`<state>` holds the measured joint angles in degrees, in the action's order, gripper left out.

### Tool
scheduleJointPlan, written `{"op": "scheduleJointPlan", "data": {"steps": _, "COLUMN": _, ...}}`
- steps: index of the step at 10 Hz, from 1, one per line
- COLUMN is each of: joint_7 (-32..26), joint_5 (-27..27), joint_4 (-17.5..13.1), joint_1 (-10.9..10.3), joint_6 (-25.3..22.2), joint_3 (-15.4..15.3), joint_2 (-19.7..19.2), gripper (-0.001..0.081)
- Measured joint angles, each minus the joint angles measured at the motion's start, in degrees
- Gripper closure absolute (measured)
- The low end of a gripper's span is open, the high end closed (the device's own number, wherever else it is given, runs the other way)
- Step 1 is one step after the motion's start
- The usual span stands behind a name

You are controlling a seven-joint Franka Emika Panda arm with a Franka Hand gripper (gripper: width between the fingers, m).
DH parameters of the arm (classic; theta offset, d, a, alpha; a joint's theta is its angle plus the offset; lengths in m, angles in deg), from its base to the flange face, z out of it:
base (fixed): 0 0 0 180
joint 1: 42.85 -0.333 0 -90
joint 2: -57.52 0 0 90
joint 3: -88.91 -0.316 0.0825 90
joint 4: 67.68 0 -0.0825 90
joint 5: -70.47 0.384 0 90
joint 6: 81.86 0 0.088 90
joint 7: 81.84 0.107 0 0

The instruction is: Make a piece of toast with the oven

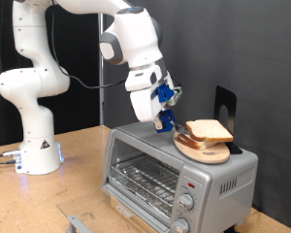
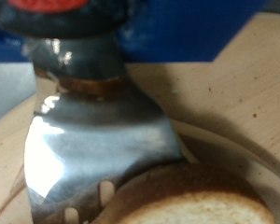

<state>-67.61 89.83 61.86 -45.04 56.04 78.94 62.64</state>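
The silver oven (image 1: pixel 175 180) stands at the exterior view's lower right, its glass door folded down open and its wire rack showing. On its top lies a round wooden board (image 1: pixel 206 150) with piled bread slices (image 1: pixel 210 130). No piece of toast apart from that pile is in view. My gripper (image 1: pixel 165 115) hangs just to the exterior view's left of the pile, shut on a metal spatula (image 2: pixel 93 140). In the wrist view the slotted blade's edge lies against a crusted slice (image 2: pixel 191 201) on the board (image 2: pixel 229 154).
Two knobs (image 1: pixel 185 212) sit under a red light (image 1: pixel 189 183) at the oven's front right. A black upright object (image 1: pixel 225 107) stands behind the board. The arm's white base (image 1: pixel 31 136) rises on the wooden table at the left, and a grey metal piece (image 1: pixel 78 223) lies near the bottom edge.
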Motion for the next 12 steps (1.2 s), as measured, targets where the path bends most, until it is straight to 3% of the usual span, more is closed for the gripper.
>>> {"op": "scheduleJointPlan", "data": {"steps": 3, "joint_7": -2.3, "joint_5": 2.5, "joint_4": 0.1, "joint_1": 0.0, "joint_6": 0.4, "joint_3": 0.3, "joint_2": 0.0, "gripper": 0.0317}}
{"op": "scheduleJointPlan", "data": {"steps": 6, "joint_7": -10.5, "joint_5": 10.6, "joint_4": 1.8, "joint_1": 0.0, "joint_6": 0.5, "joint_3": 1.6, "joint_2": 2.8, "gripper": 0.0317}}
{"op": "scheduleJointPlan", "data": {"steps": 12, "joint_7": -13.2, "joint_5": 10.4, "joint_4": 6.9, "joint_1": 1.2, "joint_6": -6.0, "joint_3": 4.6, "joint_2": 11.7, "gripper": 0.0317}}
